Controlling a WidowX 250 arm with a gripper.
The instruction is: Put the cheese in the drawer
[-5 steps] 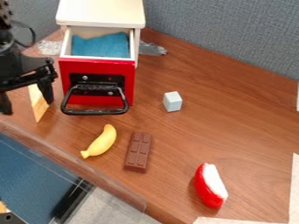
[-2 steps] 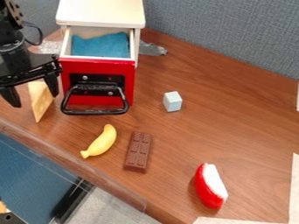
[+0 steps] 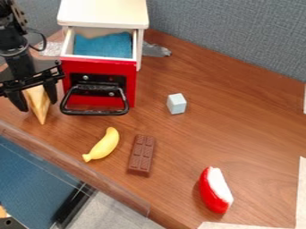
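At the left of the camera view we see the black gripper (image 3: 37, 103) hanging over the wooden table (image 3: 197, 138), its fingers drawn in on the cheese (image 3: 38, 102), one on each side of it. The cheese is a pale yellow wedge with its narrow end pointing toward the near edge of the table; it is outside the drawer (image 3: 99, 82), just to the left of its red front as we look at it

Next to the right, we have the drawer itself, pulled open beneath the white cabinet top (image 3: 103, 12). A blue cloth (image 3: 103, 45) lies inside, and a black handle (image 3: 94, 112) juts from the front. Nearer to us than the handle, a yellow banana (image 3: 103, 145) rests on the wood, and just beside it, to the right, lies a brown chocolate bar (image 3: 142, 154)

Further back, beside the cabinet's right side, we make out something grey (image 3: 156, 50), too unclear for us to name. Right of that and closer to us sits a small pale block (image 3: 176, 103), well apart from the chocolate. Further right and nearer to us lies a curved red and white piece (image 3: 216, 190), and at the lower right corner we find a pale strip (image 3: 300, 192) along the table
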